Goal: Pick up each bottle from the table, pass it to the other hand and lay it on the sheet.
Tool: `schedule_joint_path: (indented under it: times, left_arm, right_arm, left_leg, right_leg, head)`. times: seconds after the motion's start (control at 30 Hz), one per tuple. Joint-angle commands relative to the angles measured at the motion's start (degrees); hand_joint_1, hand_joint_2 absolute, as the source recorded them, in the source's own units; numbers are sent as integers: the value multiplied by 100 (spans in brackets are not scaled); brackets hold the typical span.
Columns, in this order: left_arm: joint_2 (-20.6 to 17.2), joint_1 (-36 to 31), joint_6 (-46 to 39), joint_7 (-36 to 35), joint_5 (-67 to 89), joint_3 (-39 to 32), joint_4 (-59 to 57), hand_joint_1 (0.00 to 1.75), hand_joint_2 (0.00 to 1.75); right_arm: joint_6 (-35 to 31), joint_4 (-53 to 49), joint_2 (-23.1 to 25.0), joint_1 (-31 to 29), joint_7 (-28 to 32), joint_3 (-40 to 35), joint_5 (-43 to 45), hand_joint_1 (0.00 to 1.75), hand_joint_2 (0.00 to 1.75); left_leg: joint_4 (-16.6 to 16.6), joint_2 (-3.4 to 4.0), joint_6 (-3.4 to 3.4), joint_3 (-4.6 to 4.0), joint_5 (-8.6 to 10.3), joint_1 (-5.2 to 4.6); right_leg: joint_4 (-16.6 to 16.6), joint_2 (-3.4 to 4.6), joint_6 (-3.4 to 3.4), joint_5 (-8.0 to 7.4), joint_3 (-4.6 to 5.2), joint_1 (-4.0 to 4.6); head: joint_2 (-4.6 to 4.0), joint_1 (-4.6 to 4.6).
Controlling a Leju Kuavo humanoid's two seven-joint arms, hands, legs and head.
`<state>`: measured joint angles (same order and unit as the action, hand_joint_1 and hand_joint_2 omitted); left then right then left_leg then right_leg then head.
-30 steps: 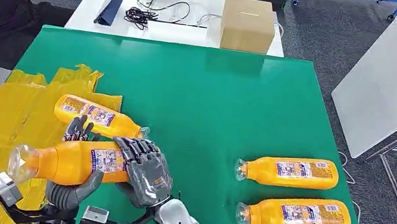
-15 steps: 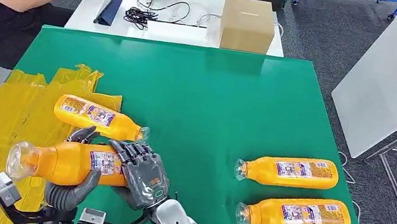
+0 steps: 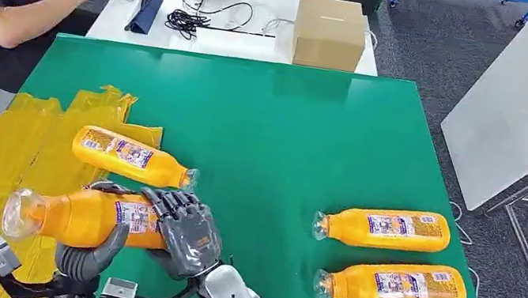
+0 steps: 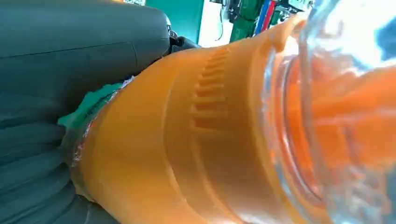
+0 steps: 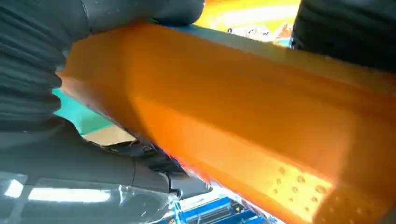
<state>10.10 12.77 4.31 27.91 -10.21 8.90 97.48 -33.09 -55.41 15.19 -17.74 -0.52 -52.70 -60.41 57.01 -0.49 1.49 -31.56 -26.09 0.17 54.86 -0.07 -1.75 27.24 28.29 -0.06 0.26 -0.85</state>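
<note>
Bottle (image 3: 86, 215) is gripped by both the left hand (image 3: 91, 250) and right hand (image 3: 184, 231), held above the table's (image 3: 288, 129) near left edge, beside the yellow sheet (image 3: 3, 156).

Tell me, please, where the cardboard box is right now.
In the head view, the cardboard box stands on the white table beyond the green mat, right of the cables.
</note>
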Motion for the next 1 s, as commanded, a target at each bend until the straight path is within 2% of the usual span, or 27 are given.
schedule_joint_path:
  times: [0.03, 0.1, 0.23, 0.37, 0.47, 0.53, 0.57, 0.7, 0.73, 0.8, 0.9, 0.93, 0.97, 1.0]
  left_arm:
    - [109, -82, -1578, 648, 1629, -907, 309, 175, 175]
    - [11, -93, -2180, 462, 2640, -1026, 242, 175, 175]
    - [-9, -93, -2310, 424, 2832, -1083, 218, 175, 175]
    - [-53, -95, -3560, -27, 4880, -1117, 4, 175, 175]
    - [-130, -77, -3793, -126, 5347, -1107, -112, 175, 175]
    - [-228, -35, -4245, -634, 6638, -1078, -314, 175, 175]
    - [-310, 15, -4331, -986, 7322, -1091, -500, 175, 175]
    - [-577, 122, -4285, -1801, 8473, -1026, -1219, 175, 175]
    - [-615, 168, -4264, -1944, 8661, -1033, -1430, 175, 175]
    - [-667, 217, -3951, -2044, 8505, -1000, -1670, 175, 175]
    - [-685, 168, -3355, -2520, 9064, -994, -2053, 175, 175]
    - [-781, 64, -3025, -2823, 9472, -889, -2250, 26, 175]
    - [-848, -35, -2952, -2984, 9637, -808, -2445, 0, 0]
    - [-766, -143, -2854, -3355, 9638, -956, -2649, 0, 0]
  right_arm:
    - [-269, -718, -728, 580, -12, 462, 246, 0, 0]
    - [-248, -1211, -865, 857, 5, 770, 287, 0, 0]
    - [-213, -1431, -945, 968, 28, 880, 304, 0, 0]
    - [83, -2012, -1048, 1311, 48, 1210, 334, 0, 0]
    - [178, -2346, -1141, 1474, 67, 1305, 344, 0, 0]
    - [368, -2783, -1209, 1690, 175, 1455, 423, 0, 0]
    - [423, -3114, -1416, 1824, 159, 1468, 413, 0, 0]
    - [748, -4504, -2040, 2467, 106, 1627, 375, 0, 0]
    - [733, -4817, -2249, 2661, 46, 1683, 280, 0, 175]
    - [620, -5215, -2501, 2889, 39, 1760, 282, 0, 175]
    - [577, -5643, -2807, 3147, -72, 1837, 117, 0, 175]
    - [709, -5753, -2931, 3141, -143, 1836, 111, 0, 175]
    - [862, -5834, -3057, 3118, -213, 1871, 94, 0, 175]
    - [1038, -5923, -3239, 3156, -288, 1886, 178, 0, 175]
  left_leg:
    - [-3, -8, -4, 5, 2, 5]
    - [-6, -8, -2, 7, 2, 3]
    - [-5, -7, -3, 2, 2, 1]
    - [-3, -8, -5, 1, 1, 3]
    - [-4, -10, -2, 2, 2, -2]
    - [-6, -10, -3, 4, 1, -1]
    - [-7, -9, -2, 6, 1, -4]
    - [-14, -20, -2, 13, 1, -5]
    - [-15, -18, -1, 15, 1, -7]
    - [-14, -17, 0, 16, -2, -8]
    - [-9, -13, 0, 6, -3, -9]
    - [-8, -12, 1, 1, -2, -10]
    - [-9, -15, -1, 5, -3, -8]
    - [-10, -14, 0, 3, -1, -11]
  right_leg:
    - [-10, -11, -1, -1, -12, 5]
    - [-11, -10, -1, -1, -12, 2]
    - [-9, -8, -1, -1, -7, 1]
    - [-8, -11, -1, 0, -9, 3]
    - [-6, -12, -1, 1, -6, -2]
    - [-9, -11, -1, 1, -9, -1]
    - [-7, -10, -1, 2, -9, -4]
    - [-16, -22, -3, 5, -21, -5]
    - [-16, -19, -3, 5, -20, -7]
    - [-18, -19, -4, 6, -23, -7]
    - [-14, -14, -3, 5, -11, -8]
    - [-11, -13, -2, 4, -3, -9]
    - [-16, -17, -2, 5, -11, -6]
    - [-14, -15, -2, 2, -5, -9]
  head:
    - [0, 0]
    - [0, -2]
    - [0, 0]
    - [0, 0]
    - [0, 0]
    - [0, -2]
    - [0, 0]
    - [0, 0]
    - [0, -2]
    - [0, 0]
    - [0, -2]
    - [0, 0]
    - [0, 0]
    - [0, -2]
